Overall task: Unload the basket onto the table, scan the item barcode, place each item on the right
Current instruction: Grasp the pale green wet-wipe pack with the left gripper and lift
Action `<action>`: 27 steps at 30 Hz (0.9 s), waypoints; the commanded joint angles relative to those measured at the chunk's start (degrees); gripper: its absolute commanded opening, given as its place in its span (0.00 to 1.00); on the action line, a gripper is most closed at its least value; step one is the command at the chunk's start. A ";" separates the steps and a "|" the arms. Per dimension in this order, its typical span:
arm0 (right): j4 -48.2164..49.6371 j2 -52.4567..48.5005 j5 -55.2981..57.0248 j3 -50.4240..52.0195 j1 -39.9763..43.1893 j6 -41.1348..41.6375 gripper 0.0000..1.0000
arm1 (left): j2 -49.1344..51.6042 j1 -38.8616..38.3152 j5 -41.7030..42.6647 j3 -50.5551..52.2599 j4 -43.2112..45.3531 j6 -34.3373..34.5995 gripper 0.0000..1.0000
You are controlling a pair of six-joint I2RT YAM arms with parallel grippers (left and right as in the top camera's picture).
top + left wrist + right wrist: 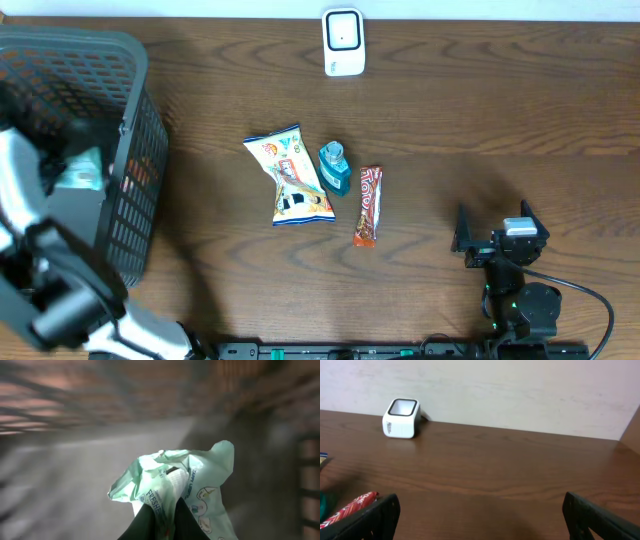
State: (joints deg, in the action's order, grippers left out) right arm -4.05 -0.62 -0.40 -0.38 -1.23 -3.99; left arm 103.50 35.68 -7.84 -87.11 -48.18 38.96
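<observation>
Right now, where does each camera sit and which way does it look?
Overhead: above the table, looking straight down; left arm and right arm show.
Left wrist: inside the basket; left gripper shut on a green packet.
Right wrist: low, facing the wall; open right gripper shows.
Shared: overhead and right wrist see the scanner.

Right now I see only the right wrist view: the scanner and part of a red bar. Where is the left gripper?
Observer: The left gripper is inside the black basket, at the left end of the table.
Operator: Does it hold anything?
Observer: Yes, it is shut on a crumpled pale green packet.
Operator: What lies past the red bar, on the basket side?
Observer: A teal bottle, with a yellow snack bag right beside it.
</observation>
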 commanded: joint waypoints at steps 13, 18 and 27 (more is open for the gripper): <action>-0.24 0.28 -0.11 0.07 0.17 0.11 0.99 | -13.49 0.87 7.52 -0.57 -4.35 4.81 0.07; -0.24 0.28 -0.09 0.07 0.17 0.13 0.99 | -22.34 0.83 12.79 -0.57 -2.69 4.63 0.07; -0.24 0.28 -0.11 0.07 0.17 0.13 0.99 | -37.68 -2.91 19.96 -0.57 -0.85 4.63 0.07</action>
State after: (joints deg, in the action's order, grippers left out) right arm -4.05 -0.62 -0.38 -0.38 -1.23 -3.99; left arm 69.76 35.35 6.83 -87.13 -49.52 43.53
